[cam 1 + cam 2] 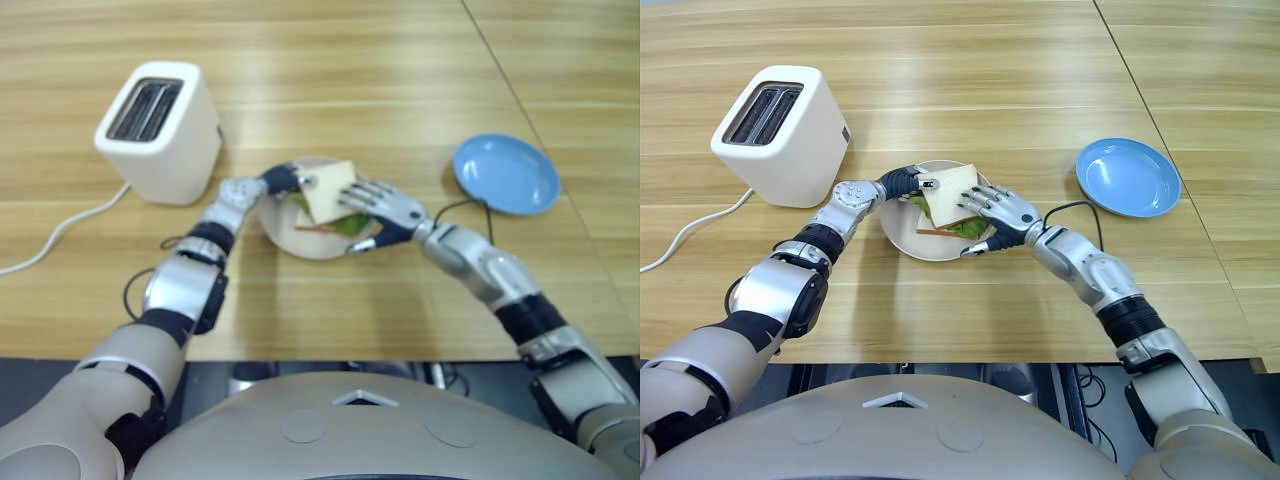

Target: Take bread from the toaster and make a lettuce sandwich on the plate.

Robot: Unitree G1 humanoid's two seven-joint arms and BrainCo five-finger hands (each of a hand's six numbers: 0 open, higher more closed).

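Pinching the bread slice [952, 192] at its left corner, the left hand [902, 183] holds it tilted over the lettuce [966, 228], the right hand [1002, 210] resting splayed on its right edge.

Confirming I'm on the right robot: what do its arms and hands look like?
The left arm and right arm are rounded silver-grey shells with black bands at the joints. The left hand and right hand are silver, with dark parts in the fingers. A thin black cable loops out beside each forearm.
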